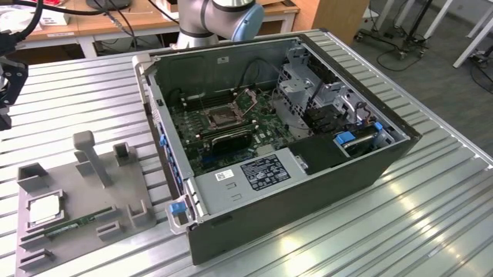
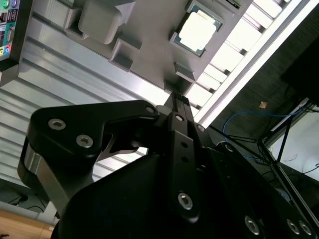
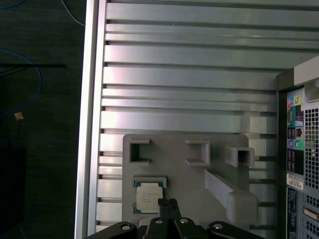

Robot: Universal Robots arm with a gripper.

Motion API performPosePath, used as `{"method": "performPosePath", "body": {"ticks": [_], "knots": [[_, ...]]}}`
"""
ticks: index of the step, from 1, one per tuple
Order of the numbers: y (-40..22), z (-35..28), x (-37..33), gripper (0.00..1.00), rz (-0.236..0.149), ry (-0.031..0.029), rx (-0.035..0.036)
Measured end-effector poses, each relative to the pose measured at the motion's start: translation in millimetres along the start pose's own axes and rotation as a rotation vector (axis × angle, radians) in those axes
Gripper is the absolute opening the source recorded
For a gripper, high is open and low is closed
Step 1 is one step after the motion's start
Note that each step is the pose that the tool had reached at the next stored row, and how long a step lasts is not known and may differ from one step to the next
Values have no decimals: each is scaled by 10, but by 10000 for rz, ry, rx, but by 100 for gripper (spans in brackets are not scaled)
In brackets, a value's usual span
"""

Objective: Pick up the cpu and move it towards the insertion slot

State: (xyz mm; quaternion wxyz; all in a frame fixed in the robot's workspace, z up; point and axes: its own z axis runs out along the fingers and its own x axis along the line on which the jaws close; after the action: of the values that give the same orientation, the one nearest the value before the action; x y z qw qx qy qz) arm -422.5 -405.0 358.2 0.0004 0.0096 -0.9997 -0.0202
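The cpu, a flat square chip with a silvery top and green border, lies in a recess of a grey fixture plate at the exterior view's lower left. It also appears in both wrist views, cpu and cpu. My gripper hangs above the table, apart from the chip, its dark fingers shut together with nothing between them. In the exterior view the gripper sits at the far left edge. The insertion slot, a silver-framed square socket, sits on the green board inside the open computer case.
A thin green memory stick lies on the plate beside the cpu. Grey posts and blocks stand up from the plate. The case walls rise around the board. The slatted metal table ends close to the plate on the exterior view's left.
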Motion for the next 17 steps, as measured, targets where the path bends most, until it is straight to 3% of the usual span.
{"method": "performPosePath", "body": {"ticks": [10, 17], "knots": [[-22, -1, 5, 11, 0, 0, 0], [-86, -3, 6, 11, 0, 0, 0]]}}
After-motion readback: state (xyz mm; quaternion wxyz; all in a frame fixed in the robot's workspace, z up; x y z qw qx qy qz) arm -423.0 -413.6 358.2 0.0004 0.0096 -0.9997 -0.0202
